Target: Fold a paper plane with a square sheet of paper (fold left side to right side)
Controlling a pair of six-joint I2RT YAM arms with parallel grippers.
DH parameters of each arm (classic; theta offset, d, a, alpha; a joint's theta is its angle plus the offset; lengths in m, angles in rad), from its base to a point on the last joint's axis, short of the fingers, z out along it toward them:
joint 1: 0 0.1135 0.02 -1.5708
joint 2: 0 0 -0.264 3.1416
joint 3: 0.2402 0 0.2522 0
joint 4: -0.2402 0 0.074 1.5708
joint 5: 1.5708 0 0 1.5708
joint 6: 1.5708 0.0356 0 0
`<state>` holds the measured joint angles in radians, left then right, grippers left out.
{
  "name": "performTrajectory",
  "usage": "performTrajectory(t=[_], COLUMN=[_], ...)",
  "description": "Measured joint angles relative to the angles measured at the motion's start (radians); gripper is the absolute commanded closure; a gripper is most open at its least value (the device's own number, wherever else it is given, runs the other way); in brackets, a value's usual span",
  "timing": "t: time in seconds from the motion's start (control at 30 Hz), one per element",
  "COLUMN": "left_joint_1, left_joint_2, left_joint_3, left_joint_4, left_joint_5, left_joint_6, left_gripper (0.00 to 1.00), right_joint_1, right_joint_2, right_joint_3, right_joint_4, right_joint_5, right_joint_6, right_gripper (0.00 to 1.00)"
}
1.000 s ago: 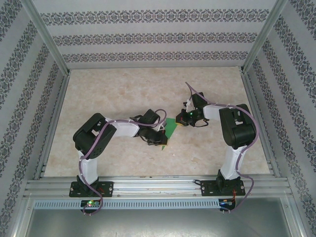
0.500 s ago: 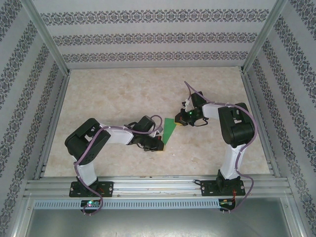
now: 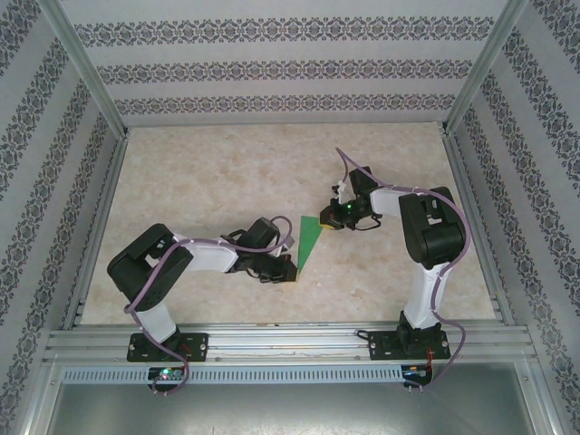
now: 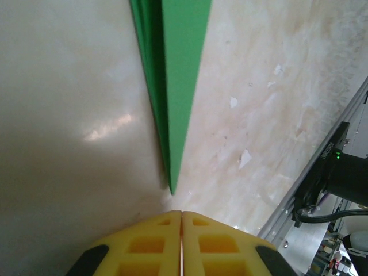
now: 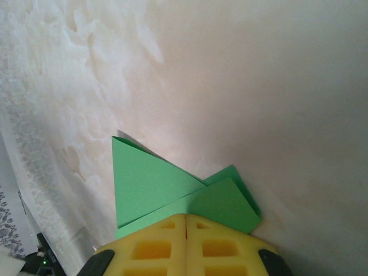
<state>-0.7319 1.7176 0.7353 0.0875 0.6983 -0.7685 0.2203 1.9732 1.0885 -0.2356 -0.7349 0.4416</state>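
Black-white arms (image 3: 208,254), purple cables (image 3: 344,163), yellow fingers (image 4: 144,247).

The paper plane (image 4: 175,86) tapers from 12 o'clock to a sharp tip just short of the left gripper (image 4: 181,218). The gripper's 2 yellow fingers (image 4: 149,244) press together at 6 o'clock. On the pale marbled table (image 4: 276,109), a metal rail (image 4: 313,172) and black arm base (image 4: 345,181) sit at 4 o'clock.

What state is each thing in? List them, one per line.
paper plane: folded into a narrow dart, lying flat on the table
left gripper: shut, just short of the plane's pointed tip
right gripper: shut, over the plane's wide end
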Motion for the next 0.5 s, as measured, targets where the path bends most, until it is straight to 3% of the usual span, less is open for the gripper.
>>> performTrajectory(t=[0.1, 0.27, 0.5], left_joint_1=[0.006, 0.047, 0.074], left_joint_2=[-0.070, -0.220, -0.449], left_joint_3=[-0.005, -0.009, -0.072], left_joint_4=[-0.018, -0.044, -0.106], left_joint_5=[-0.013, -0.095, -0.364], left_joint_6=[0.007, 0.041, 0.087], left_gripper=[0.79, 0.73, 0.50], right_joint_1=[-0.002, -0.021, -0.023], right_joint_2=[0.000, -0.004, -0.128], right_joint_3=[0.009, 0.041, 0.044], right_joint_4=[0.000, -0.002, -0.070], right_joint_5=[-0.001, -0.015, 0.069], right_joint_6=[0.000, -0.002, -0.027], right_gripper=[0.83, 0.67, 0.44])
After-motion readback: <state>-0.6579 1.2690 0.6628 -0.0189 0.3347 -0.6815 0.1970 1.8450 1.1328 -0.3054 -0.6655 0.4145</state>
